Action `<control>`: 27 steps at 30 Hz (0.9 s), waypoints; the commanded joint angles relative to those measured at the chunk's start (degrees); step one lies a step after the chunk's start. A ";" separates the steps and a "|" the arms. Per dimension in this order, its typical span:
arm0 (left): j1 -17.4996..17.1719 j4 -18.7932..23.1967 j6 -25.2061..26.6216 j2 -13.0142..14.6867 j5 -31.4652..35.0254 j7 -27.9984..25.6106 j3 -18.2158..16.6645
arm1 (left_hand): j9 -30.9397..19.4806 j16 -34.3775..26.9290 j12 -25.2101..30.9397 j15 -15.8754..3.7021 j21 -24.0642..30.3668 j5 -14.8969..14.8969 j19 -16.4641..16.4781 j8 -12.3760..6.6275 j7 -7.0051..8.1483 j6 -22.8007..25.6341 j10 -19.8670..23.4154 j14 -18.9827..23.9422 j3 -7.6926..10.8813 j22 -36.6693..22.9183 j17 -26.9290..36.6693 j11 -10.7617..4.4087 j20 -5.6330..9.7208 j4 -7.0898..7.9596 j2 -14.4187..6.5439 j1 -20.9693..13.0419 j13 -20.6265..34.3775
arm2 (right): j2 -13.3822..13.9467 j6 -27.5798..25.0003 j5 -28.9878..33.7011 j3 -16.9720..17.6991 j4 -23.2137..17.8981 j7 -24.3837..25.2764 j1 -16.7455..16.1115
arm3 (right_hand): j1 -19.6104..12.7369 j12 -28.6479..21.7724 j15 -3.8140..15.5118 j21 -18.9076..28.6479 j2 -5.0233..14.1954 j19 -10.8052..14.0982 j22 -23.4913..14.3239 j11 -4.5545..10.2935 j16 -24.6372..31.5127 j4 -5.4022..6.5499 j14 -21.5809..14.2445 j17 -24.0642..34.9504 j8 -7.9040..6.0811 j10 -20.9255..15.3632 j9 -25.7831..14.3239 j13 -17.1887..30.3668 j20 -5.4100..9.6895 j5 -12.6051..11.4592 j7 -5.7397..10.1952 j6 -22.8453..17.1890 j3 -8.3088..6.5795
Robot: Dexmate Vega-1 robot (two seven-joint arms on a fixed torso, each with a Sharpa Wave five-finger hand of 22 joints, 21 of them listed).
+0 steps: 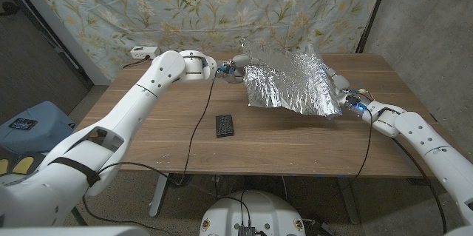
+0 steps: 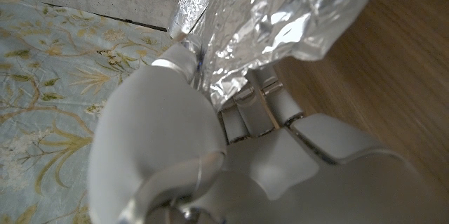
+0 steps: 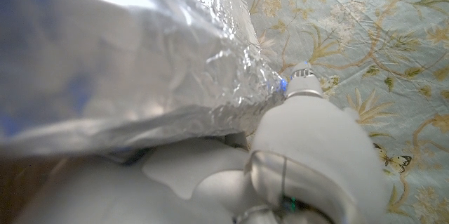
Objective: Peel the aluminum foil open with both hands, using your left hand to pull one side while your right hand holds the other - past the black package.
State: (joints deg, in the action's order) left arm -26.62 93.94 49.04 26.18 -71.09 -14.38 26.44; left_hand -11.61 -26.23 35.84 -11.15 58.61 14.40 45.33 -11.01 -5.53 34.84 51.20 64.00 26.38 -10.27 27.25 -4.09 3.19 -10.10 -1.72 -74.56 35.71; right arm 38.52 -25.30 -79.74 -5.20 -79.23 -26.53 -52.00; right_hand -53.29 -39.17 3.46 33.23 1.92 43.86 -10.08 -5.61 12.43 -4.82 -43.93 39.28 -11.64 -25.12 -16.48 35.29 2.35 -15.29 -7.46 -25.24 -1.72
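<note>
Foil [image 1: 292, 82] hung stretched above the far half of the wooden table [image 1: 148, 129] in the head view, its long axis running across the table from the left hand [image 1: 230, 68] at its far-left corner to the right hand [image 1: 344, 95] at its near-right edge. The sheet sagged toward the robot between them. The black package [image 1: 225, 125] lay flat on the table, nearer the robot and just left of the foil's lower-left corner, closer to the left arm; so the left hand's pull would, by my judgement, need to carry that edge further leftward to pass it.

Left wrist view showed the left hand [image 2: 210, 147] pinching a crumpled foil [image 2: 266, 20] edge between thumb and fingers [image 2: 256, 108], wood grain beyond.

Right wrist view had the right hand [image 3: 295, 147] partly open at the foil [image 3: 140, 62], thumb pressed against the sheet's rim, with the floral cloth [image 3: 365, 34] behind.
</note>
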 commanded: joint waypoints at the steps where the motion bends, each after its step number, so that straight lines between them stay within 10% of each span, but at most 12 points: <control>1: -1.67 2.80 -0.36 1.35 -1.54 -2.33 -0.87 | -0.19 -0.13 0.34 -0.09 0.46 0.09 0.18 0.03 -3.49 4.15 2.00 0.31 -0.24 -0.24 0.15 -2.05 0.57 0.34 0.32 -0.74 0.00 | 0.34 -0.41 -0.18 0.18 -0.14 0.36 -0.33 | 0.37 0.34 -0.18 -0.47 -0.06 0.01 -0.09 -0.09 -0.19 -0.18 0.31 0.06 -0.08 0.04 -0.09 0.15 -0.20 -0.50 0.01 0.11 0.24; 27: -4.05 4.99 -3.31 2.64 -4.51 -5.12 -1.87 | -0.47 -0.80 0.78 -1.50 2.71 -0.72 1.25 -0.44 -3.23 7.16 1.98 3.35 -1.00 -0.29 0.82 -1.57 1.78 0.63 0.05 -1.97 -1.33 | 0.18 -0.02 -0.17 0.30 0.33 -0.26 -0.90 | 0.31 0.61 -0.40 -1.25 0.74 0.40 -0.11 -0.27 0.04 0.00 0.31 0.17 -0.34 -0.26 0.05 0.01 -0.32 -1.28 -0.06 0.00 0.62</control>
State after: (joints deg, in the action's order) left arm -29.94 98.31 46.72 28.60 -74.11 -17.89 25.04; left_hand -11.88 -26.65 36.28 -11.88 60.69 13.95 45.91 -11.02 -4.59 36.96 52.50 65.95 25.42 -10.26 27.99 -4.97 4.37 -9.64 -1.29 -76.08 34.50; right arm 38.87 -25.57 -79.88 -4.99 -79.23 -26.51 -52.67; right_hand -53.06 -38.73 3.25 32.39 2.16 43.86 -10.08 -5.61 12.43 -4.73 -43.72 39.26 -11.64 -25.12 -16.49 35.30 2.35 -16.19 -7.47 -25.24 -1.34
